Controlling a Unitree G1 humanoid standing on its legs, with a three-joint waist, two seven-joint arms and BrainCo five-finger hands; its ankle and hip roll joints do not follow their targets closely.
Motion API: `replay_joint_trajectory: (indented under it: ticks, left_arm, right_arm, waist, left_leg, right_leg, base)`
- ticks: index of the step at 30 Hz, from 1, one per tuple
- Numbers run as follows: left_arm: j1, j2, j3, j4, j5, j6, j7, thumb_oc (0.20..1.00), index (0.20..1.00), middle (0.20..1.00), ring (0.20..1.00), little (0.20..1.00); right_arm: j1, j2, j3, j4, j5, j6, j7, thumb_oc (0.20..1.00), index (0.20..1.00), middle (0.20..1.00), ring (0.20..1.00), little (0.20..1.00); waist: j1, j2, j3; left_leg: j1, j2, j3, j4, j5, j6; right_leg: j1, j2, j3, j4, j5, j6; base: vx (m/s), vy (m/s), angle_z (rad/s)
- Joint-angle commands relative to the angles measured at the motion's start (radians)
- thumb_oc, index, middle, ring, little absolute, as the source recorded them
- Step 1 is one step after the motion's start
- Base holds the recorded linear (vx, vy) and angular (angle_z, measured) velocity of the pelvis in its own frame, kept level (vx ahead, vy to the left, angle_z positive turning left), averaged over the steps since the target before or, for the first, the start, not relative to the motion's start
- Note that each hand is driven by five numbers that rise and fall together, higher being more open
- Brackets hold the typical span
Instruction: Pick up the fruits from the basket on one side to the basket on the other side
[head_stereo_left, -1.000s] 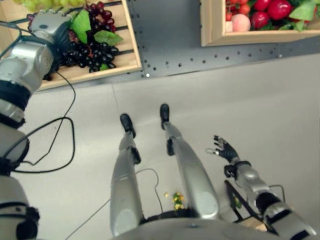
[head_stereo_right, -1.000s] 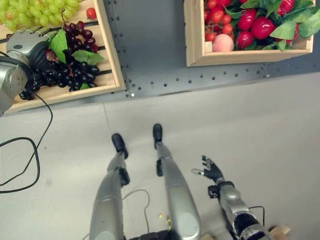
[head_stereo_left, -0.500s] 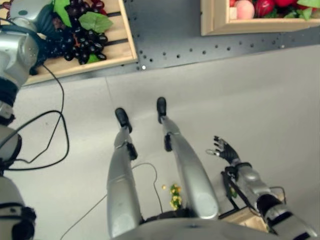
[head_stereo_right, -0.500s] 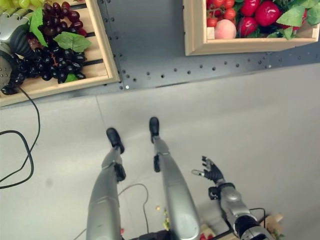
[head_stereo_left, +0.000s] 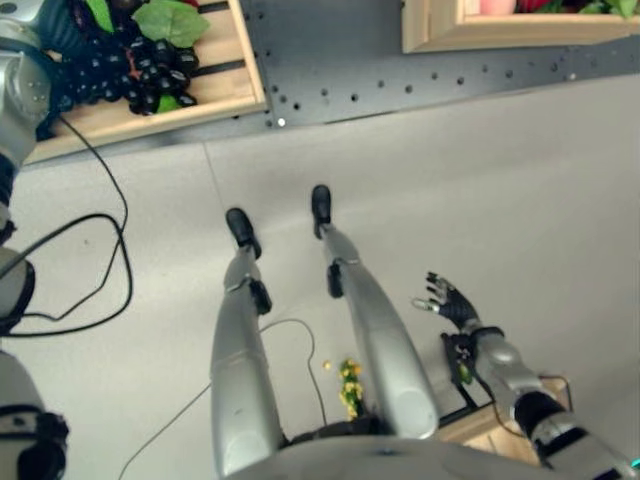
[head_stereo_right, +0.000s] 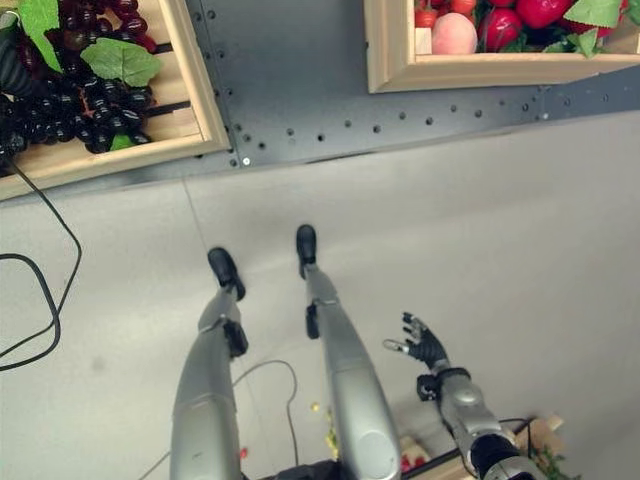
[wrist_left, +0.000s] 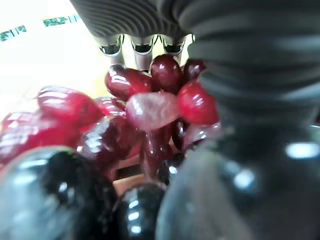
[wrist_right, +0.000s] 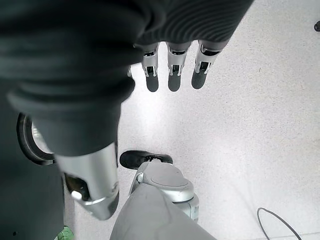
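Note:
A wooden crate at the upper left holds a bunch of dark grapes with green leaves. My left hand rests in that crate on the grapes. In the left wrist view the hand sits right against glossy red and dark grapes. A second wooden crate at the upper right holds a peach and red fruit. My right hand hangs low over the floor, far from both crates, open and holding nothing, as the right wrist view also shows.
Both crates stand on a dark perforated metal surface. Pale grey floor lies below it. A wooden frame with small coloured items sits on the floor near my right arm.
The whole picture has shifted: both crates now sit higher in view, so the camera has tilted down. My left hand has moved lower and its fingers are closing; my right hand stays about where it was.

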Motion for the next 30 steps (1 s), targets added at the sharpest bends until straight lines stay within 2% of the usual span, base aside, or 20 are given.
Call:
replay_joint_trajectory:
  ticks: [1, 17, 21, 23, 24, 25, 26, 27, 28, 29, 30]
  left_arm:
    - [0.104, -0.101, -0.032, 0.054, 0.002, 0.018, -0.004, 0.200, 0.200, 0.200, 0.200, 0.200]
    - [0.203, -0.131, 0.063, 0.051, -0.025, 0.021, 0.004, 0.200, 0.200, 0.200, 0.200, 0.200]
    - [0.262, -0.150, 0.129, 0.021, -0.068, 0.015, 0.010, 0.200, 0.200, 0.200, 0.200, 0.200]
    - [0.341, -0.181, 0.240, -0.033, -0.182, -0.014, 0.023, 0.200, 0.200, 0.200, 0.200, 0.200]
    - [0.346, -0.180, 0.246, -0.036, -0.181, -0.013, 0.023, 0.200, 0.200, 0.200, 0.200, 0.200]
    - [0.390, -0.201, 0.313, -0.086, -0.257, -0.031, 0.036, 0.200, 0.200, 0.200, 0.200, 0.200]
    - [0.488, -0.220, 0.411, -0.219, -0.334, -0.054, 0.048, 0.200, 0.200, 0.200, 0.200, 0.200]
    - [0.496, -0.219, 0.418, -0.224, -0.333, -0.052, 0.048, 0.200, 0.200, 0.200, 0.200, 0.200]
    - [0.620, -0.250, 0.522, -0.381, -0.395, -0.091, 0.072, 0.200, 0.200, 0.200, 0.200, 0.200]
    - [0.626, -0.250, 0.528, -0.385, -0.394, -0.089, 0.072, 0.200, 0.200, 0.200, 0.200, 0.200]
    - [0.789, -0.270, 0.622, -0.538, -0.416, -0.115, 0.072, 0.200, 0.200, 0.200, 0.200, 0.200]
  right_arm:
    - [0.048, -0.042, 0.000, -0.058, 0.033, -0.034, 0.005, 1.000, 1.000, 1.000, 1.000, 1.000]
    - [0.047, -0.047, -0.004, -0.057, 0.032, -0.031, 0.007, 1.000, 1.000, 1.000, 1.000, 1.000]
    - [0.046, -0.041, -0.009, -0.046, 0.032, -0.030, 0.003, 1.000, 1.000, 1.000, 1.000, 1.000]
    - [0.049, -0.030, -0.018, -0.030, 0.035, -0.029, 0.000, 1.000, 1.000, 1.000, 1.000, 1.000]
    - [0.049, -0.032, -0.016, -0.030, 0.035, -0.029, 0.000, 1.000, 1.000, 1.000, 1.000, 1.000]
    - [0.057, -0.025, -0.026, -0.028, 0.034, -0.031, -0.003, 1.000, 1.000, 1.000, 1.000, 1.000]
    - [0.076, -0.019, -0.042, -0.026, 0.028, -0.035, -0.008, 1.000, 1.000, 1.000, 1.000, 1.000]
    - [0.077, -0.021, -0.040, -0.027, 0.028, -0.035, -0.008, 1.000, 1.000, 1.000, 1.000, 1.000]
    - [0.091, -0.014, -0.065, -0.027, 0.010, -0.040, -0.019, 1.000, 1.000, 1.000, 1.000, 1.000]
    - [0.092, -0.016, -0.062, -0.027, 0.010, -0.040, -0.019, 1.000, 1.000, 1.000, 1.000, 1.000]
    - [0.116, -0.011, -0.095, -0.028, -0.017, -0.042, -0.033, 1.000, 1.000, 1.000, 1.000, 1.000]
  waist:
    - [-0.048, -0.064, 0.009]
    - [-0.034, -0.070, 0.009]
    - [-0.024, -0.065, 0.008]
    - [-0.010, -0.061, 0.008]
    - [-0.012, -0.060, 0.008]
    - [-0.002, -0.059, 0.008]
    - [0.014, -0.047, 0.008]
    - [0.011, -0.046, 0.008]
    - [0.029, -0.037, 0.009]
    - [0.026, -0.037, 0.009]
    - [0.049, -0.020, 0.009]
  left_leg:
    - [0.036, 0.047, -0.042, 0.070, -0.117, -0.021]
    - [0.084, 0.038, -0.048, 0.052, -0.103, -0.027]
    - [0.110, 0.033, -0.047, 0.037, -0.094, -0.031]
    - [0.132, 0.027, -0.046, 0.023, -0.087, -0.034]
    - [0.133, 0.027, -0.046, 0.023, -0.087, -0.034]
    - [0.143, 0.022, -0.047, 0.019, -0.086, -0.035]
    - [0.173, 0.014, -0.048, 0.007, -0.086, -0.036]
    - [0.176, 0.014, -0.048, 0.006, -0.085, -0.036]
    - [0.197, 0.001, -0.043, -0.008, -0.057, -0.030]
    - [0.198, 0.000, -0.043, -0.009, -0.056, -0.030]
    - [0.234, -0.005, -0.043, -0.015, -0.059, -0.031]
  right_leg:
    - [0.025, -0.037, -0.022, 0.088, -0.098, 0.118]
    - [0.071, -0.039, -0.026, 0.079, -0.093, 0.112]
    - [0.097, -0.041, -0.030, 0.074, -0.093, 0.110]
    - [0.118, -0.044, -0.032, 0.069, -0.094, 0.108]
    - [0.119, -0.044, -0.032, 0.069, -0.094, 0.108]
    - [0.130, -0.046, -0.034, 0.066, -0.094, 0.107]
    - [0.159, -0.049, -0.038, 0.061, -0.097, 0.106]
    - [0.162, -0.049, -0.038, 0.061, -0.097, 0.106]
    - [0.184, -0.059, -0.045, 0.051, -0.076, 0.097]
    - [0.186, -0.059, -0.045, 0.051, -0.075, 0.097]
    - [0.218, -0.065, -0.048, 0.051, -0.081, 0.098]
  base:
    - [0.00, 0.000, 0.00]
    - [-0.01, 0.001, 0.00]
    - [0.00, 0.000, 0.00]
    - [0.00, 0.000, 0.00]
    - [-0.01, -0.001, -0.03]
    - [0.00, 0.004, -0.05]
    - [0.00, 0.004, -0.06]
    - [-0.06, 0.009, -0.06]
    - [-0.07, 0.001, -0.06]
    - [-0.04, 0.021, -0.04]
    - [0.00, 0.000, 0.00]
